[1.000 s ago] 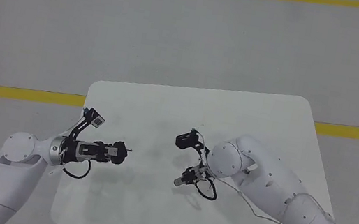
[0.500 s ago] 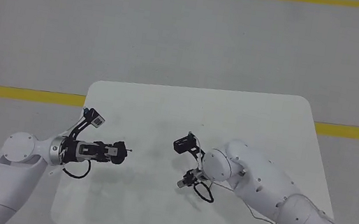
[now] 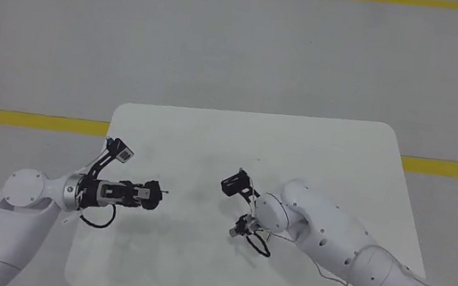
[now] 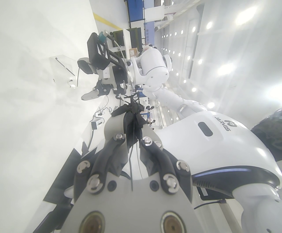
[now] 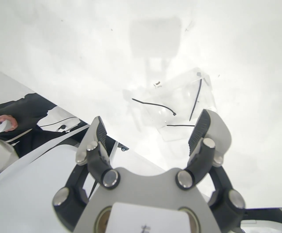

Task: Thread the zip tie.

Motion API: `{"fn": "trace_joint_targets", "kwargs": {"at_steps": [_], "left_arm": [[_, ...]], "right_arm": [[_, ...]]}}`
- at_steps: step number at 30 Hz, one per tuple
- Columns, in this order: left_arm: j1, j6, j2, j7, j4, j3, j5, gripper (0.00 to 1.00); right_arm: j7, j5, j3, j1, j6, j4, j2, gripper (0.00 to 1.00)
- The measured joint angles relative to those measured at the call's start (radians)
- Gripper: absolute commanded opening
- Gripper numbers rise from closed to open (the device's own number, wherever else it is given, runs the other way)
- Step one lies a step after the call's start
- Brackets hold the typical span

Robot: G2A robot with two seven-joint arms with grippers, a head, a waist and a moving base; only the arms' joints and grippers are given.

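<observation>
Slightly inward swings the right arm since a second ago, while the left arm has not moved. Zip tie (image 4: 133, 132): a thin black strand pinched in the closed left hand (image 4: 130, 110), held above the tabletop (image 3: 327, 150). Right hand (image 5: 151, 116) is wide open and empty, low over loose ties (image 5: 154, 104) in a clear tray (image 5: 182, 88) — likely lining up a pickup before any threading.

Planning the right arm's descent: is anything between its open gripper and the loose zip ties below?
Nothing visible does. The right gripper hangs open over the clear tray where the black zip ties lie; a transparent lid cannot be ruled out.
</observation>
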Motion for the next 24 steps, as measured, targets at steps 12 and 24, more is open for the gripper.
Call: {"fn": "trace_joint_targets", "kwargs": {"at_steps": [12,24], "left_arm": [[0.0,0.0,0.0,0.0,0.0,0.0,0.0,0.0],[0.0,0.0,0.0,0.0,0.0,0.0,0.0,0.0]], "right_arm": [[0.007,-0.082,-0.003,-0.014,0.004,-0.011,0.008,0.18],[0.007,-0.182,-0.01,-0.042,0.004,0.008,-0.004,0.15]]}}
